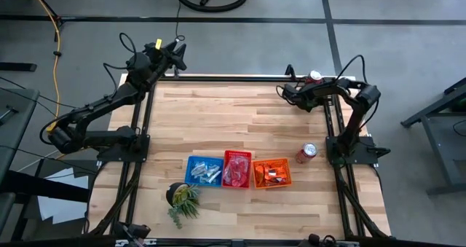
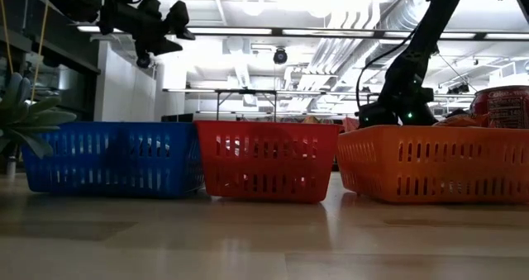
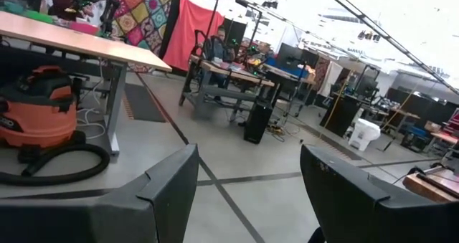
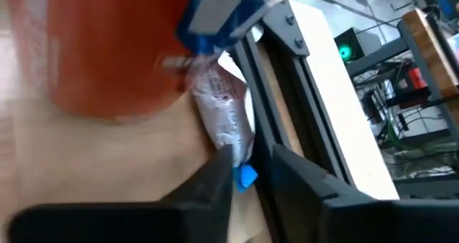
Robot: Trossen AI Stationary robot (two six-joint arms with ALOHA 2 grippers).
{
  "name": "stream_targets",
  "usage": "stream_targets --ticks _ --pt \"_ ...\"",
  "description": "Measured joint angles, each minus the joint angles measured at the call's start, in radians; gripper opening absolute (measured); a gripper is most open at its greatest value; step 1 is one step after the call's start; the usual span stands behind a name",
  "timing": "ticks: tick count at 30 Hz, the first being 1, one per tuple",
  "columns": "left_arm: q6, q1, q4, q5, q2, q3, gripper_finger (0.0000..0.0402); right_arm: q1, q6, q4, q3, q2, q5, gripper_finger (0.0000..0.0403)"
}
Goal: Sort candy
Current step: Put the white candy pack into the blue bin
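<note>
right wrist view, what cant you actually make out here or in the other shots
- Right wrist view: the right gripper is around a blue/silver candy; whether it is gripped is unclear. The red can is blurred and cut off by the edge.
- High view: that candy is hidden under the gripper.
- Low view: the contents of the blue basket, red basket and most of the orange basket are hidden by their walls.

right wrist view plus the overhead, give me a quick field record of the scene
right pincer: at the table's far right corner, fingers closing around a silver-and-blue candy packet
beside packet: red soda can, table frame rail
left pincer: open, raised past the far left corner, holds nothing
baskets: blue, red, orange, in a row near the front, candy in each
other: second can, potted plant
</note>
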Motion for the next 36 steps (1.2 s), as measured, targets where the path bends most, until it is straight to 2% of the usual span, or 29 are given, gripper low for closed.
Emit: stream_targets --ticks 4,9,14,18,20,24,27,31,33,36 --pt "-0.002 0.0 0.0 0.0 0.0 0.0 0.0232 0.0 0.002 -0.013 0.0 -0.013 -0.059 0.0013" --pt "-0.011 0.0 0.016 0.0 -0.001 0.0 0.0232 0.021 -0.071 -0.045 -0.001 -0.06 -0.155 0.0003" --pt "-0.054 0.0 0.038 0.001 -0.003 0.024 0.0232 0.067 -0.084 -0.063 -0.001 -0.192 -0.26 0.0001" --pt "0.008 0.0 0.039 0.001 -0.004 0.044 0.0232 0.094 -0.072 -0.062 -0.001 -0.266 -0.265 0.0" --pt "0.018 0.0 0.036 0.003 -0.003 0.044 0.0232 0.101 -0.075 -0.054 -0.001 -0.297 -0.32 0.0" --pt "0.0 0.021 0.037 0.053 -0.003 0.044 0.0232 0.137 -0.091 -0.023 0.01 -0.348 -0.417 0.0" --pt "-0.024 0.053 0.038 0.11 0.001 0.044 0.0232 0.126 -0.095 0.022 0.066 -0.362 -0.488 0.0" --pt "-0.068 0.113 0.037 0.193 0.021 0.044 0.0232 0.106 -0.138 0.01 0.189 -0.316 -0.433 0.0" --pt "-0.099 0.142 0.037 0.235 0.031 0.044 0.0232 0.076 -0.164 -0.061 0.265 -0.264 -0.371 0.0" --pt "-0.127 0.172 0.038 0.277 0.041 0.044 0.0232 0.013 -0.224 -0.213 0.362 -0.156 -0.358 0.0"
